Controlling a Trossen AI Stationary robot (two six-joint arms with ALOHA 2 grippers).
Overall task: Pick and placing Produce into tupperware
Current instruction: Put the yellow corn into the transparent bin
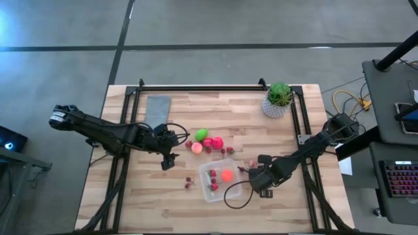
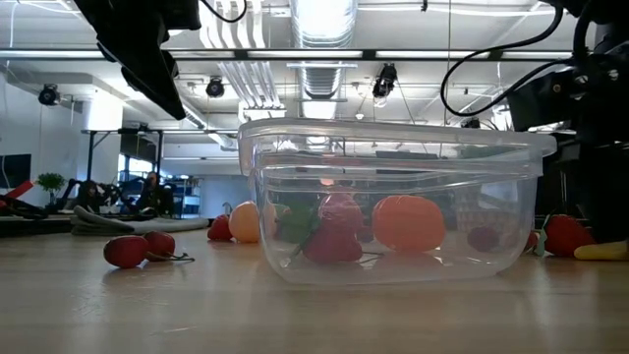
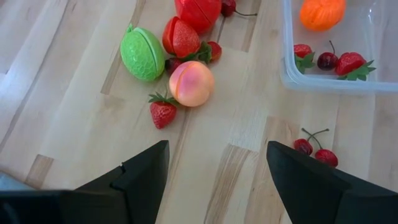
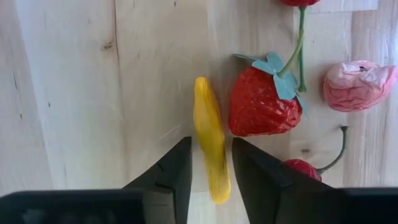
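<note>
Four pieces sit in the tupperware (image 3: pixel 292 78): one orange fruit (image 3: pixel 321 12), two strawberries and one cherry. Beside it on the table (image 1: pixel 130 196) lie a green fruit (image 3: pixel 142 54), a peach (image 3: pixel 191 83) and a cherry pair (image 3: pixel 314 151). Reaching low beside the container, the right gripper (image 4: pixel 210 163) has its fingers nearly closed around a yellow banana slice (image 4: pixel 210 146), whose long axis runs along the fingers, next to a strawberry (image 4: pixel 260 102). Hovering over the table, the left gripper (image 3: pixel 214 165) gapes wide and empty.

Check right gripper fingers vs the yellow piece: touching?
Not touching yet. Right wrist view: the right gripper has its fingers closing on both sides of the yellow piece.
</note>
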